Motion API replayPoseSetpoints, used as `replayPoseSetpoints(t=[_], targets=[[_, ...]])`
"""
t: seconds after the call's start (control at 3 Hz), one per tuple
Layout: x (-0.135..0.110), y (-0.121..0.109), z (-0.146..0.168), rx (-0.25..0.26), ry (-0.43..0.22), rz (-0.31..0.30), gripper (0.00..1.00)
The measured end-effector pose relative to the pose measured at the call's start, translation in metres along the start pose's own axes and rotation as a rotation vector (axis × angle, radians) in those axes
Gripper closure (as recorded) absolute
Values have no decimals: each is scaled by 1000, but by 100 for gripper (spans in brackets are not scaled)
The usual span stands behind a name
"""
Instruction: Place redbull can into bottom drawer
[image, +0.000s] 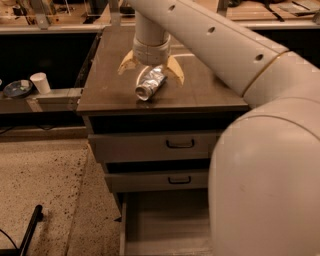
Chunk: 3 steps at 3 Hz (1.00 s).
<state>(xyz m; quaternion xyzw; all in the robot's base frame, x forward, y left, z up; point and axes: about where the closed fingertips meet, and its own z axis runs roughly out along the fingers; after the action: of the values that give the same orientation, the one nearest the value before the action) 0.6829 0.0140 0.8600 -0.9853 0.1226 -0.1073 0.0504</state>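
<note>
While your hand (151, 74) is hanging low over the cabinet's surface (210, 92), its two tan fingers (176, 71) are standing spread wide, one on each side of the redbull can (151, 83). The can is lying on its side on the surface, near the front edge, with one round end pointing front-left. You are not pinching it. Whether either finger is touching it, I cannot tell. Below, the bottom drawer (165, 222) is standing pulled out, its flat floor showing. The two upper drawers (150, 147) with dark handles are sitting further in. Your arm (260, 165) is filling the right side, covering the drawer's right part. Off to the left, a white cup (40, 82) and a dark dish (17, 89) are resting on a lower ledge.
</note>
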Motion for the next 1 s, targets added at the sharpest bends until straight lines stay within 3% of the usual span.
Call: replayPoseSetpoints(t=[0.33,0.67,1.0], targets=[[19,-4,21,-39,7,77,15],[33,8,38,-106,4,213,46],[28,15,36,-83,-68,296,70]])
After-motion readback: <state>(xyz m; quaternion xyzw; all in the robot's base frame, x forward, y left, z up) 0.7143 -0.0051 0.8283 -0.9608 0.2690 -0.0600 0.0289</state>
